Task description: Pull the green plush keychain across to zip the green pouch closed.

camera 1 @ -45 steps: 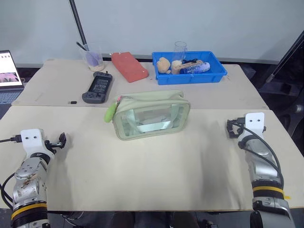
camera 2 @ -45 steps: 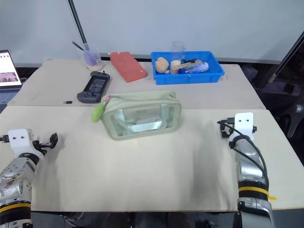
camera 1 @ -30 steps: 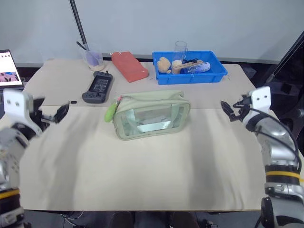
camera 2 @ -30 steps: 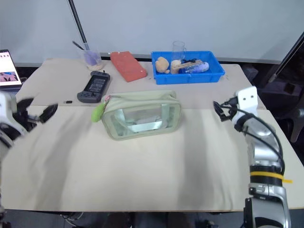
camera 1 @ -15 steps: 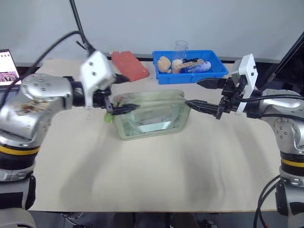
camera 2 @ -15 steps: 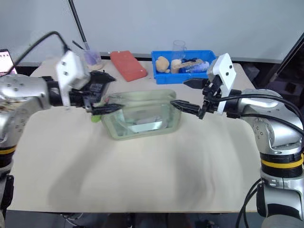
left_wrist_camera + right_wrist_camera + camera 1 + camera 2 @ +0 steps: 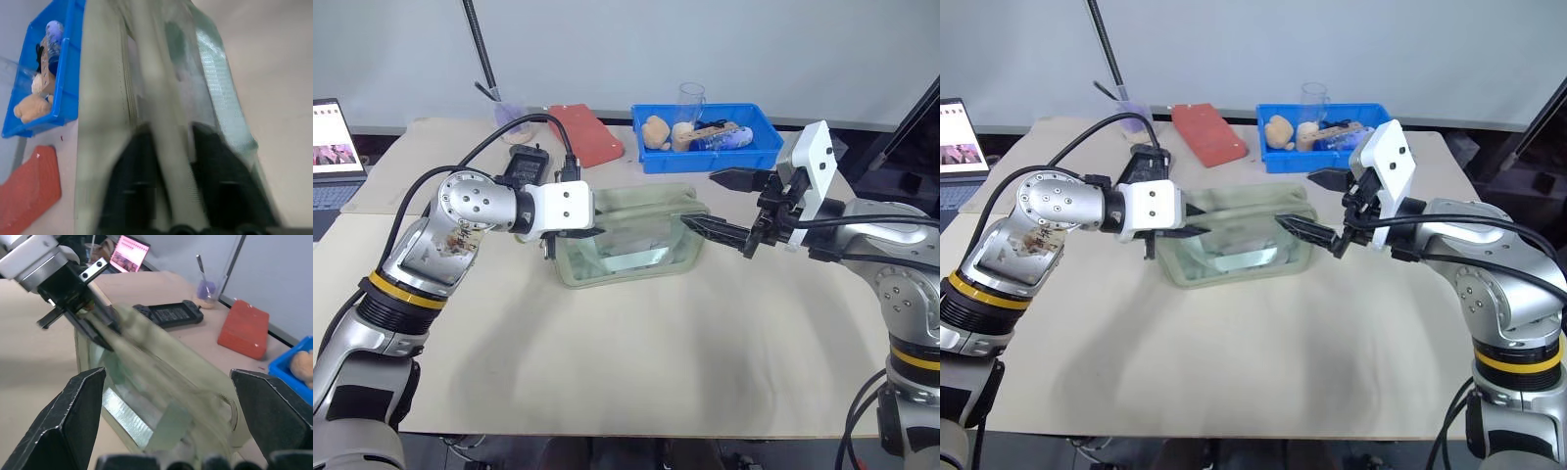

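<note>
The left gripper [image 7: 1197, 232] pinches the pale sage-green fabric pouch [image 7: 1234, 257] at its left end; the keychain cannot be made out. The right gripper [image 7: 1317, 201] gapes wide at its right end; unbraced, the pouch may drag

The pale sage-green rectangular fabric pouch [image 7: 628, 238] stands on its long base in the middle of the beige surface [image 7: 636, 362], its clear plastic window panel facing the near edge and a little upward. Green fabric bands frame the window and cross it at each end. Along its top runs the zipper seam [image 7: 131, 93], a pale ribbed strip. The small lime-green plush keychain cannot be made out at the pouch's left end, where black fingers [image 7: 579, 233] cover that corner
</note>
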### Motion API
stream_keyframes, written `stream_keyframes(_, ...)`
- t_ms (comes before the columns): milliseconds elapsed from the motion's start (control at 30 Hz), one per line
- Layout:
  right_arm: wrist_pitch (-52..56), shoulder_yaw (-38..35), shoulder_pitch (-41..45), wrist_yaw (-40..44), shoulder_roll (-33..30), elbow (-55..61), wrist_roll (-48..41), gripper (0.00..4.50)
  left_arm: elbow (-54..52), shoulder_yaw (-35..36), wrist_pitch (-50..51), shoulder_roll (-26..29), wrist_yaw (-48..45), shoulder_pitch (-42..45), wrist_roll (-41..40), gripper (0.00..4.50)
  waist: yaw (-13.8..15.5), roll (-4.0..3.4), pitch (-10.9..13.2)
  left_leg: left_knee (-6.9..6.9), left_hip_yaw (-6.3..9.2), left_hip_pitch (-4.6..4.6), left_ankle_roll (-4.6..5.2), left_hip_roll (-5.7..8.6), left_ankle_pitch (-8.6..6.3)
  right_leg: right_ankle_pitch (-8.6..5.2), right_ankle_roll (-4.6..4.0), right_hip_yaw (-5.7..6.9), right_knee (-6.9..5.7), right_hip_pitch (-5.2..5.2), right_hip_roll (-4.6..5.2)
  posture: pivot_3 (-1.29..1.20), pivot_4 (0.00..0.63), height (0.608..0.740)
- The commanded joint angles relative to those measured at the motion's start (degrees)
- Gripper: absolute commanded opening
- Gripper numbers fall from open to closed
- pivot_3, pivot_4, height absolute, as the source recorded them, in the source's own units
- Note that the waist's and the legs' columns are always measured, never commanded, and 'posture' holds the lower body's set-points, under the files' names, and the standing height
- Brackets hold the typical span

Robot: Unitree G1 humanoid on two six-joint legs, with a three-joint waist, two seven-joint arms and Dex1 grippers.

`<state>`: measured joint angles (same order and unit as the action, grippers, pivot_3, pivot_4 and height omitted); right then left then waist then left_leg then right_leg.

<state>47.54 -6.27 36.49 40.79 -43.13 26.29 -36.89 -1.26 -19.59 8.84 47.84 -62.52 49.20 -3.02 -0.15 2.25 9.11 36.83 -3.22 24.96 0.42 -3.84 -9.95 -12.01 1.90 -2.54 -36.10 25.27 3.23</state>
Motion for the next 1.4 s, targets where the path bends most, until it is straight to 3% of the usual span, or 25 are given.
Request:
stream_keyframes(33, -0.3, -2.2, 1.1, -0.6, -0.9, 1.4, -0.7, 4.50, 2.8, 2.2, -4.5, 0.2, -1.1, 2.2, 1.9, 0.04, 0.0, 0.00, 0.0, 0.00, 0.02, 0.00, 0.00, -0.01, 0.00, 0.00, 0.00, 0.01, -0.01, 0.00, -0.01, 0.00, 0.150, 0.740)
stream_keyframes(333, -1.4, 0.0, 2.8, 2.1, -1.2, -0.9, -0.4, 4.50, 11.2, 8.2, -16.4, 5.8, -10.1, 4.0, -1.2, 0.04, -0.6, 0.00, 0.0, 0.02, 0.02, 0.01, 0.03, -0.02, -0.02, 0.00, 0.00, 0.01, -0.03, 0.03, -0.02, 0.00, 0.150, 0.740)
stream_keyframes(533, -2.8, 2.2, 4.1, 5.8, -1.7, -2.9, 0.4, 4.50, 6.7, 11.2, -15.5, 2.7, -9.8, -0.3, -4.8, 0.04, 0.0, 0.00, 0.0, 0.12, 0.02, 0.08, 0.04, 0.00, -0.02, 0.00, 0.03, 0.05, -0.04, 0.02, 0.04, 0.00, 0.150, 0.740)
stream_keyframes(1133, -5.8, 3.8, 3.9, 14.8, -4.7, -6.4, 2.8, 4.50, 2.7, 12.1, -18.4, 3.9, -13.0, -5.7, -5.2, 0.04, -0.1, -0.01, 0.0, 0.15, 0.03, 0.12, 0.03, -0.02, -0.02, 0.02, 0.04, 0.05, -0.09, 0.06, 0.00, 0.00, 0.150, 0.740)
stream_keyframes(1267, -6.8, 4.7, 4.3, 15.6, -4.6, -6.8, 3.7, 4.50, 2.0, 13.3, -14.6, 3.6, -12.7, -5.4, -7.2, 1.68, -0.2, 0.00, 0.0, 0.15, 0.03, 0.12, 0.04, -0.03, -0.02, 0.02, 0.04, 0.05, -0.11, 0.07, 0.00, 0.00, 0.150, 0.740)
stream_keyframes(1400, -10.6, 7.5, 4.2, 17.8, -5.1, -8.1, 7.2, 4.50, -5.5, 17.6, 5.9, 2.0, -11.1, -3.4, -21.1, 3.61, -0.2, 0.00, 0.0, 0.17, 0.05, 0.12, 0.04, -0.02, -0.01, 0.01, 0.07, 0.05, -0.11, 0.06, 0.00, 0.00, 0.150, 0.740)
